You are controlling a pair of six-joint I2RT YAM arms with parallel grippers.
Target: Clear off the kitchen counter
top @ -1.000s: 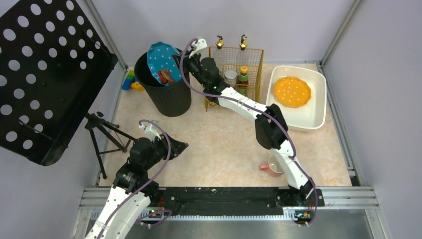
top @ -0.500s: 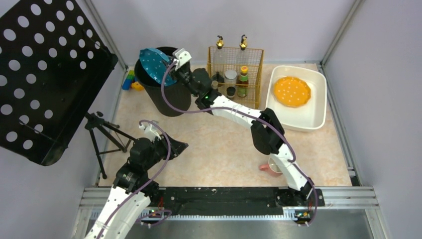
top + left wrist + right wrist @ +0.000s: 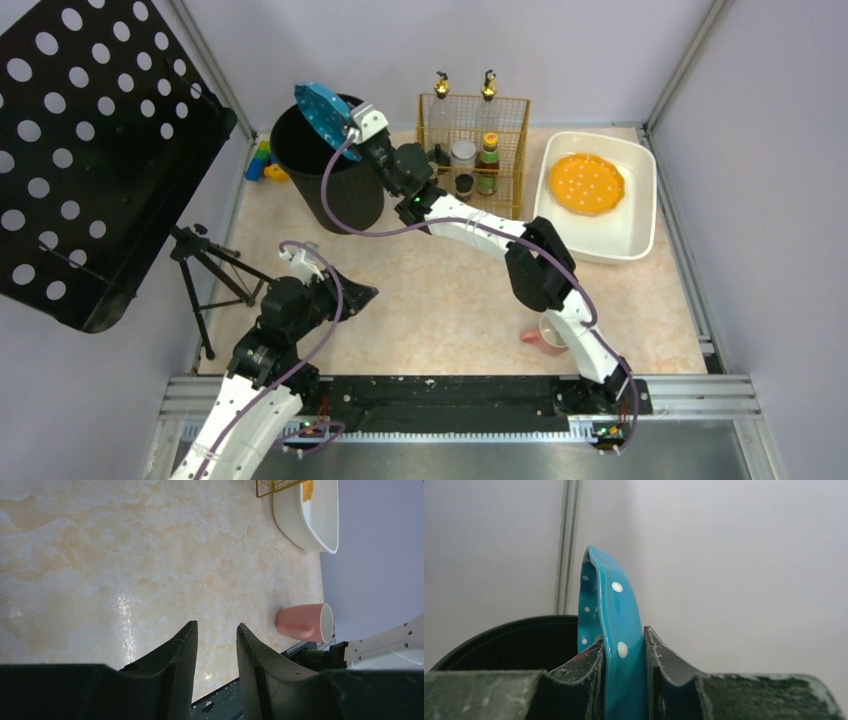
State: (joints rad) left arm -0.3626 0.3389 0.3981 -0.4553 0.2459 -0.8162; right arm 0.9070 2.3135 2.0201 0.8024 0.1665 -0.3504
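The kitchen counter point(image 3: 450, 280) is a pale marbled top framed by metal rails. My right gripper point(image 3: 352, 128) is shut on the rim of a teal plate with white dots point(image 3: 322, 115), held on edge over the black bin point(image 3: 325, 190). In the right wrist view the plate point(image 3: 611, 605) stands upright between the fingers, above the bin's rim point(image 3: 504, 637). My left gripper point(image 3: 362, 294) hangs low over the counter's near left, jaws a little apart and empty point(image 3: 216, 630). A pink mug point(image 3: 545, 335) stands upright near the front edge; it also shows in the left wrist view point(image 3: 304, 622).
A white tub point(image 3: 640, 225) at the back right holds an orange dotted plate point(image 3: 586, 183). A gold wire rack point(image 3: 474, 140) with bottles and jars stands at the back. Toy blocks point(image 3: 265, 165) lie left of the bin. A black tripod point(image 3: 205, 275) with a perforated panel point(image 3: 85, 150) stands left.
My right gripper swung the teal plate from flat over the bin's mouth to standing on edge at the bin's far rim. The food scrap seen on it earlier no longer shows. Left arm still.
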